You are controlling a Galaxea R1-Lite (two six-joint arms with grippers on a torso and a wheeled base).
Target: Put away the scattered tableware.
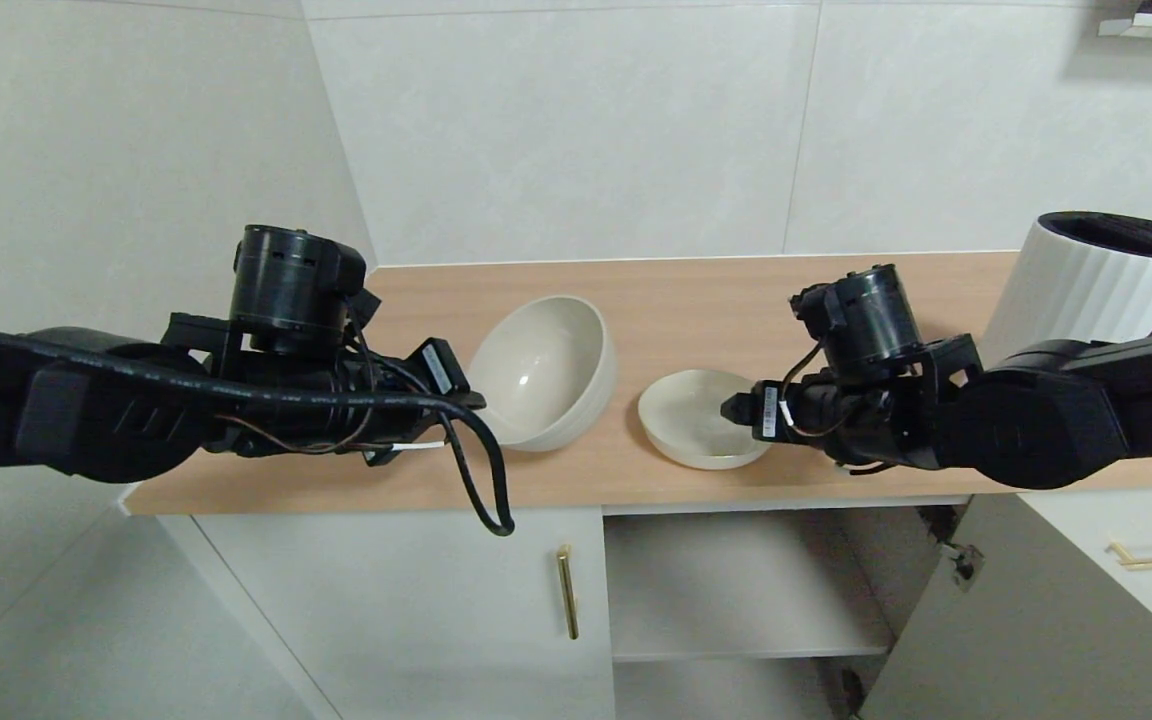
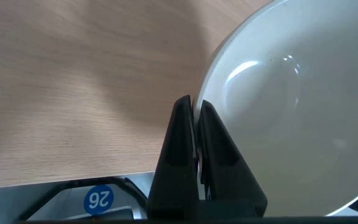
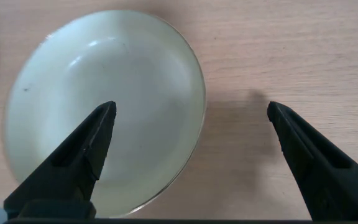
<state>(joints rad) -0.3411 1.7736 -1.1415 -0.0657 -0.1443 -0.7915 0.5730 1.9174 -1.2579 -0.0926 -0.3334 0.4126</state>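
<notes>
The left jaws are pressed together on the rim of the big bowl (image 2: 291,112), which is tilted steeply over the wooden surface (image 1: 736,300). The right jaws are spread wide, one side over the small bowl (image 3: 104,155) and the other over bare wood, with the rim between them. There are two bowls, both plain, glossy cream, set apart from each other near the surface's front edge. Bare wood runs behind them to the wall. One white ribbed tub (image 1: 1106,280) stands at the right end. Below the small bowl, one cupboard (image 1: 736,590) stands open.
</notes>
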